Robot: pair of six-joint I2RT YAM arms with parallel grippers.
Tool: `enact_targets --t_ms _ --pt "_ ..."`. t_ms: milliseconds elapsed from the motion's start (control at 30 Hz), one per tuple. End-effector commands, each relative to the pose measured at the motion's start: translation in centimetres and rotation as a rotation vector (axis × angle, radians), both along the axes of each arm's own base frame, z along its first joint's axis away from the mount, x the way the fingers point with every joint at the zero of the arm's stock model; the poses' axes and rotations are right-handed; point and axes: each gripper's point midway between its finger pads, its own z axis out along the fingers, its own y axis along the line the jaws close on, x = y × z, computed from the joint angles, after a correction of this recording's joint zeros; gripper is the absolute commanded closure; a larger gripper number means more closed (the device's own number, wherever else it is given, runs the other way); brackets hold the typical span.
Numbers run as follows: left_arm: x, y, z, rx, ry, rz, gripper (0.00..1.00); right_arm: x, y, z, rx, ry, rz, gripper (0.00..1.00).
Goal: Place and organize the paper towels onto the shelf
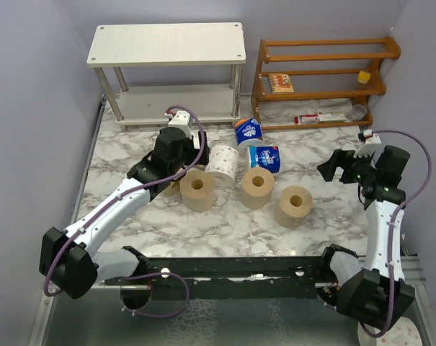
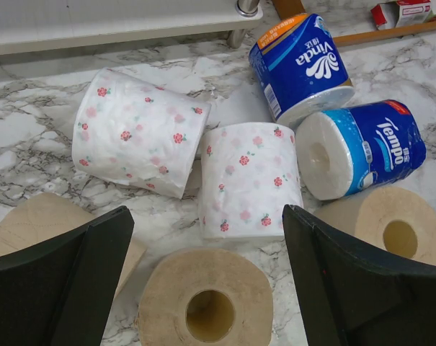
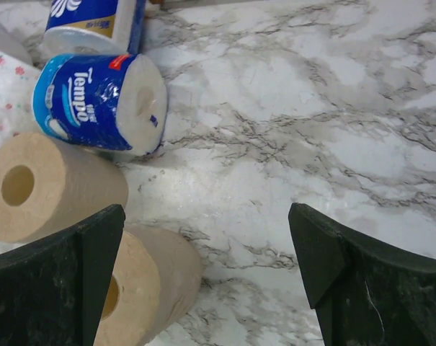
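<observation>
The paper towels (image 1: 257, 187) lay bunched at the middle of the marble table (image 1: 326, 216), tan rolls nearest, with two dotted white ones and two blue-wrapped ones behind them. None were on the white shelf (image 1: 167, 43) at the far left, beside a wooden rack (image 1: 326, 50). The left arm (image 1: 117, 209) reached over the left rolls, and the right gripper (image 1: 333, 167) hung open to the right of them.
</observation>
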Motion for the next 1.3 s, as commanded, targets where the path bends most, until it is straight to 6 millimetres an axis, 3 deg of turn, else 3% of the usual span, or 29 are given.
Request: enact_targets --t_ms 0,233,667,767,833,1000,1067,1167,1267 --pt "0.1 -0.2 1.3 -0.028 -0.026 -0.009 0.11 0.7 -2.4 2.0 -0.018 -0.070 -0.182 0.00" --pt "0.2 -0.1 1.2 -0.024 -0.022 -0.007 0.11 0.5 -0.2 0.5 0.007 -0.030 -0.007 0.00" --pt "0.6 0.3 0.8 -0.001 -0.019 0.019 0.12 0.9 -1.3 1.3 0.008 -0.004 -0.089 0.00" --pt "0.8 1.1 0.9 0.033 -0.026 0.053 0.12 -0.3 1.1 1.4 -0.009 -0.081 0.078 0.00" --pt "0.8 1.8 1.3 0.046 -0.046 0.079 0.12 -1.2 2.7 2.5 -0.009 -0.144 0.172 0.00" --pt "0.6 3.1 2.6 0.054 -0.098 0.121 0.12 -1.8 2.5 2.7 -0.050 -0.121 0.187 0.01" --pt "0.5 2.9 2.8 0.044 -0.103 0.110 0.12 -2.4 3.1 1.7 -0.073 -0.075 0.301 0.08" --pt "0.4 2.1 2.8 0.024 -0.091 0.076 0.13 -3.3 3.7 1.1 -0.083 -0.065 0.372 0.01" --pt "0.2 1.7 2.8 0.011 -0.084 0.055 0.13 -3.9 4.7 2.3 -0.078 -0.131 0.412 0.00"
